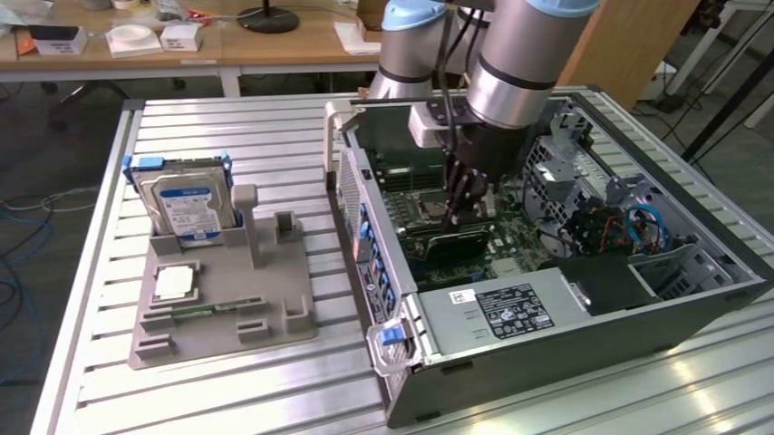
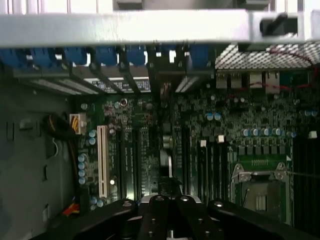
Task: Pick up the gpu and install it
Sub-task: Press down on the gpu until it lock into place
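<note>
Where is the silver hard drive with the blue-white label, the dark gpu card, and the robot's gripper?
Silver hard drive [image 1: 184, 210]: exterior view, on its blue-white label.
Dark gpu card [image 1: 450, 241]: exterior view, on its flat top face.
Gripper [image 1: 465, 216]: exterior view, between its fingertips.

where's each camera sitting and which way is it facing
Exterior view: off the arm, above the slatted table, looking down at the open computer case; the arm and gripper reach into it.
Wrist view: on the wrist inside the case, facing the motherboard; dark gripper parts show.
Shared: motherboard, case.
</note>
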